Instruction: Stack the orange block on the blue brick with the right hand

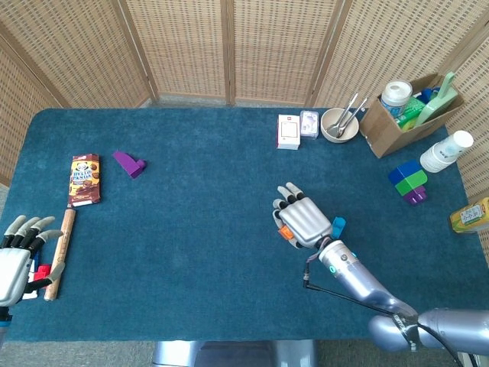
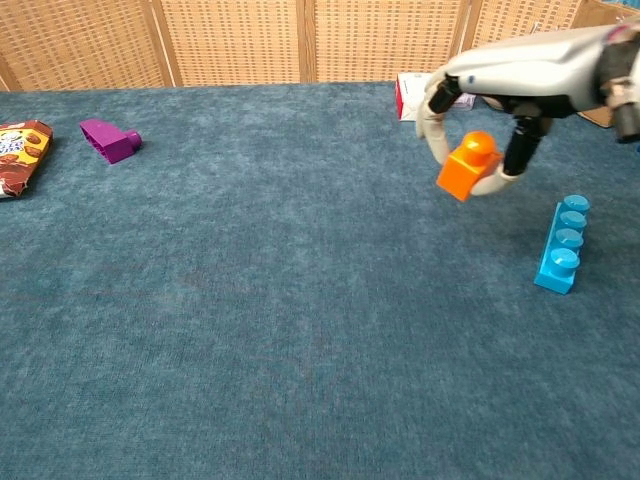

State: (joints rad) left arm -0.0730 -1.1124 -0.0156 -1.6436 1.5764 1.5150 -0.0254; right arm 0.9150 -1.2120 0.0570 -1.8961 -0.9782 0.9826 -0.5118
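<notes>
My right hand (image 2: 500, 95) (image 1: 303, 219) hangs above the cloth and pinches the orange block (image 2: 466, 165) (image 1: 285, 232) between thumb and a finger. The block is tilted, stud up. The blue brick (image 2: 560, 245) lies on the table a little right of and below the block; in the head view only its far end (image 1: 338, 225) shows past the hand. My left hand (image 1: 19, 256) hangs over the table's left edge with fingers spread, holding nothing.
A purple piece (image 2: 108, 138) (image 1: 128, 163) and a snack packet (image 1: 84, 180) lie at the left, a wooden stick (image 1: 59, 252) by my left hand. White boxes (image 1: 289, 131), a bowl (image 1: 338, 125), a cardboard box (image 1: 405, 113), cups (image 1: 447, 151) and stacked blocks (image 1: 409, 182) stand at the back right.
</notes>
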